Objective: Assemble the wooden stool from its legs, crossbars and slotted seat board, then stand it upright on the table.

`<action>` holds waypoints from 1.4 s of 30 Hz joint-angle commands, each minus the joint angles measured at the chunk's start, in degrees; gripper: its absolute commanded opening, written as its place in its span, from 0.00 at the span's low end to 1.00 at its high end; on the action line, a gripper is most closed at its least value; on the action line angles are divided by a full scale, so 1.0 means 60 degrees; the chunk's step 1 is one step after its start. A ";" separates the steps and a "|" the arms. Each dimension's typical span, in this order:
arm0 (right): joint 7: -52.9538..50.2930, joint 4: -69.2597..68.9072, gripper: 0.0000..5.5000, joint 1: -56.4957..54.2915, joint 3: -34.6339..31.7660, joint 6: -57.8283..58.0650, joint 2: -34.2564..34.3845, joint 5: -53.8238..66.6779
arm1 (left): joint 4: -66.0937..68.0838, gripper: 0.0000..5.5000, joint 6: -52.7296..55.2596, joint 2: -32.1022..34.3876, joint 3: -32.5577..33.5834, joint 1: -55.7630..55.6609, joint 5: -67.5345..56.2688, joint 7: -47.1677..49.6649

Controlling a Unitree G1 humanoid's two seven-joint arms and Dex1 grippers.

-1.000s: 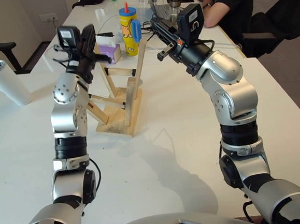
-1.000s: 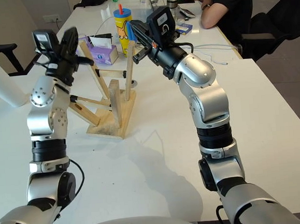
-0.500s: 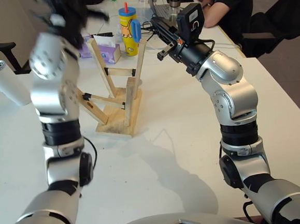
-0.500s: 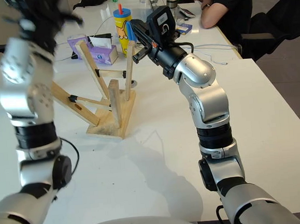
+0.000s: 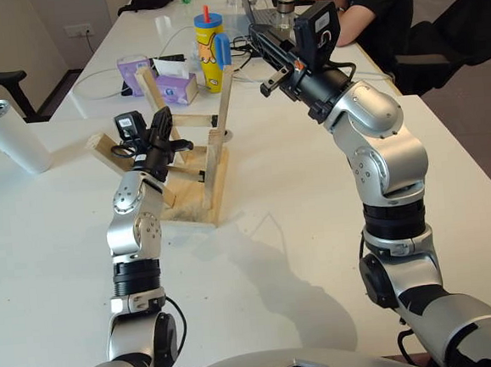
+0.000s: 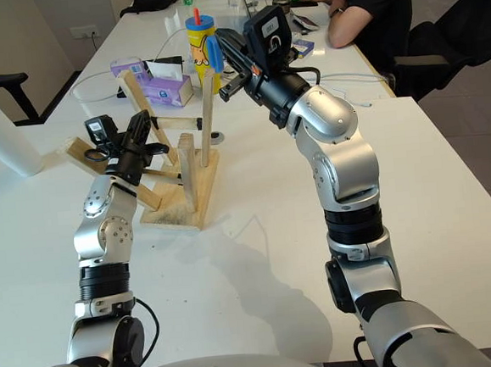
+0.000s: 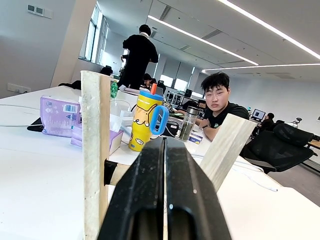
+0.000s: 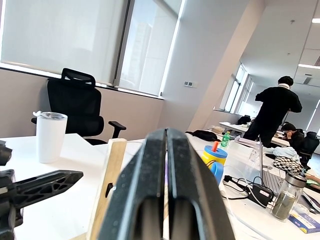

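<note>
Left eye view, arms and stool. Your left gripper (image 5: 162,120): fingers pressed together, empty, forearm upright at centre-left among the stool (image 5: 213,165) legs, dropped from the upper-left corner. Stool inverted, seat board on the table (image 5: 300,230). Your right gripper (image 5: 256,35): pinched closed, unmoved at upper centre.

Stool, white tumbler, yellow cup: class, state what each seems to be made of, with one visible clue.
Stool: seemingly bare pale wood; matte, faint grain showing. White tumbler: perhaps coated metal, given its silvery lid rim; plastic is possible. Yellow cup: likely glossy plastic; saturated colour, moulded blue handle, red straw.
</note>
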 commanded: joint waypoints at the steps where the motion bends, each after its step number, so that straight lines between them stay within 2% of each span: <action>1: -0.0043 -0.0210 0.00 -0.0168 -0.0031 0.0168 -0.0008 0.0217 | 0.0773 0.00 0.0713 0.0375 -0.0241 0.0747 0.0549 0.0101; 10: -0.0087 -0.0151 0.00 -0.0214 0.0000 0.0105 -0.0016 0.0218 | -0.0921 0.00 0.0722 0.1636 0.0307 -0.3140 0.0314 0.0202; 20: -0.0188 -0.0142 0.00 -0.0192 0.0004 0.0067 -0.0025 0.0224 | -0.0825 0.00 0.0877 0.2578 0.0581 -0.6681 -0.0137 -0.0134; 22: -0.0174 -0.0182 0.00 -0.0198 0.0027 0.0103 -0.0024 0.0250 | -0.1013 0.00 0.1091 0.2466 0.0437 -0.5949 -0.0039 -0.0077; 24: -0.0184 -0.0197 0.00 -0.0218 -0.0005 0.0156 -0.0044 0.0287 | -0.0609 0.00 0.1307 0.1915 0.0348 -0.3269 0.0087 0.0011; 26: -0.0265 -0.0327 0.00 -0.0156 -0.0075 0.0272 -0.0073 0.0330 | 0.1867 0.00 0.1377 0.1273 0.0077 -0.0016 0.0680 0.0416; 28: -0.0247 -0.0392 0.00 -0.0117 -0.0049 0.0354 -0.0052 0.0409 | 0.4488 0.00 0.0619 0.0805 -0.0296 0.2950 0.1298 0.0508; 30: -0.0227 -0.0522 0.00 -0.0059 -0.0158 0.0511 -0.0137 0.0513 | 0.5299 0.00 0.0519 0.0009 0.0174 0.4533 0.0842 0.0393; 32: -0.0289 -0.0618 0.00 -0.0009 -0.0270 0.0611 -0.0195 0.0537 | 0.6708 0.00 0.0329 -0.0297 0.0048 0.4687 0.0905 0.0181; 35: -0.0247 -0.0482 0.00 -0.0134 -0.0196 0.0526 -0.0143 0.0525 | 0.8761 0.00 -0.0404 -0.0196 -0.0077 0.4369 0.1241 0.0092; 39: -0.0221 -0.0401 0.00 -0.0236 -0.0146 0.0436 -0.0114 0.0494 | 0.9320 0.00 -0.1141 0.0292 -0.0341 0.3976 0.1629 0.0103; 42: -0.0220 -0.0415 0.00 -0.0186 -0.0116 0.0424 -0.0092 0.0488 | 0.9349 0.00 -0.1826 0.0435 -0.0123 0.3541 0.1487 0.0104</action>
